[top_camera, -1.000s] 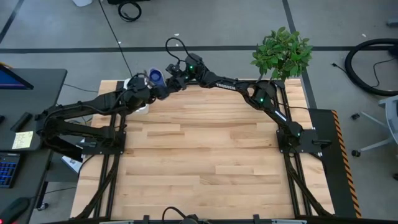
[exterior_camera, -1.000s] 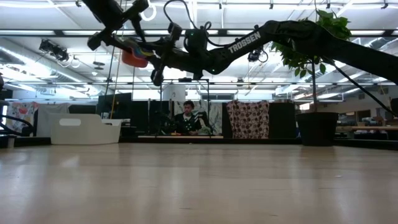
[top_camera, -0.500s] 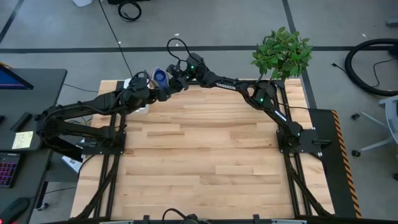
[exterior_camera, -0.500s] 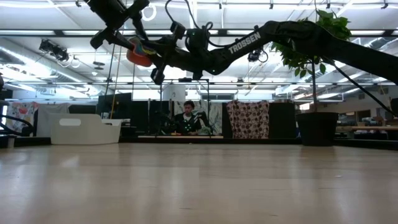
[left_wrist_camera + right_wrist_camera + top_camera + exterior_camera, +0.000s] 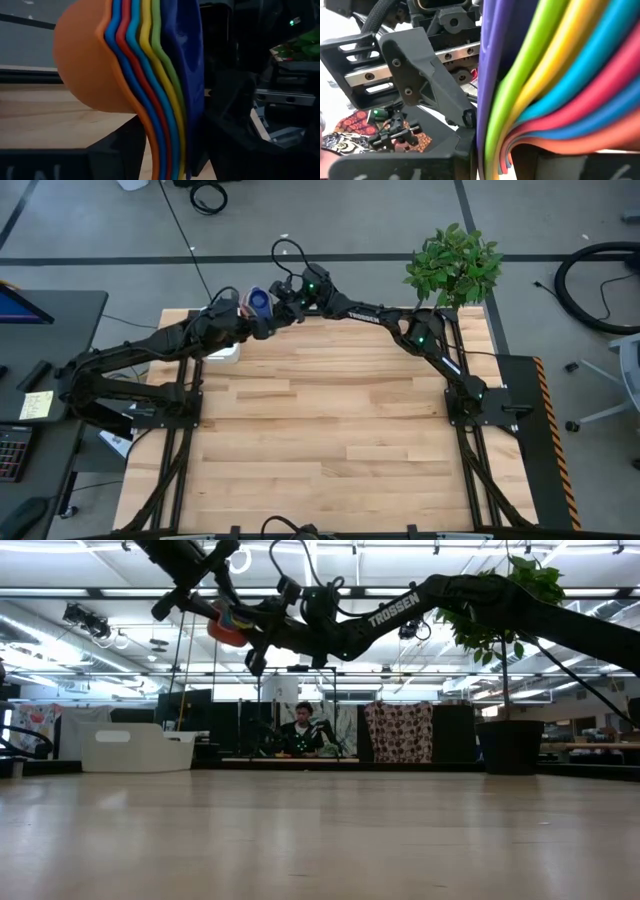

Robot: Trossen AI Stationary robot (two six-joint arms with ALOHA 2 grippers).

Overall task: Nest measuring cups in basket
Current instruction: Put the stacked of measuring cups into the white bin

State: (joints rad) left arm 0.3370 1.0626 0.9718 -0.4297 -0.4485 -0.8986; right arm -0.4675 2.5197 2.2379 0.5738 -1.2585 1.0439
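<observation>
Holding the stack of measuring cups (image 5: pixel 257 302) up in the air just beside the basket (image 5: pixel 222 352), the right hand (image 5: pixel 272 312) is clamped on the handles while the left hand (image 5: pixel 240 320), nearer the basket, has its fingers apart around them.

Robotics lab: open hall, ceiling strip lights (image 5: pixel 330 552), person at bench (image 5: pixel 301 730), floor cables (image 5: pixel 209 197).
</observation>
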